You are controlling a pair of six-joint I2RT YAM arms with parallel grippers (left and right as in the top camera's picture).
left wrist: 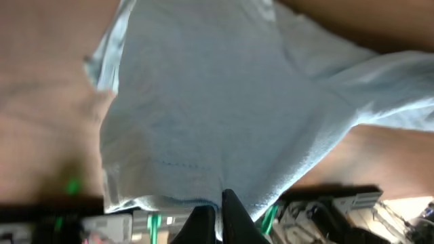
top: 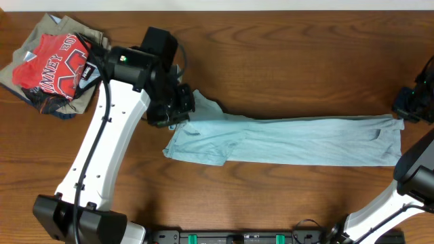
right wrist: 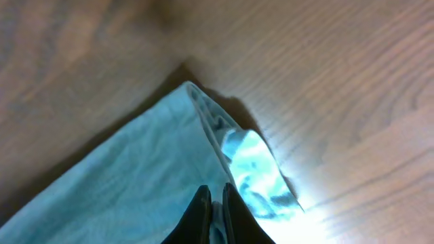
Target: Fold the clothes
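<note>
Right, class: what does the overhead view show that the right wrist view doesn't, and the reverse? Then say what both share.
Only overhead: the whole pale blue garment stretched out lengthwise, and the pile of other clothes at the table's far left corner. Only right wrist: the right gripper shut on the garment's layered corner, close up. Both: the garment and the wooden table.

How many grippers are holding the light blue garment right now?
2. The left gripper is shut on one end of the pale blue garment, the right gripper on the opposite end's corner. Neither is hidden.
</note>
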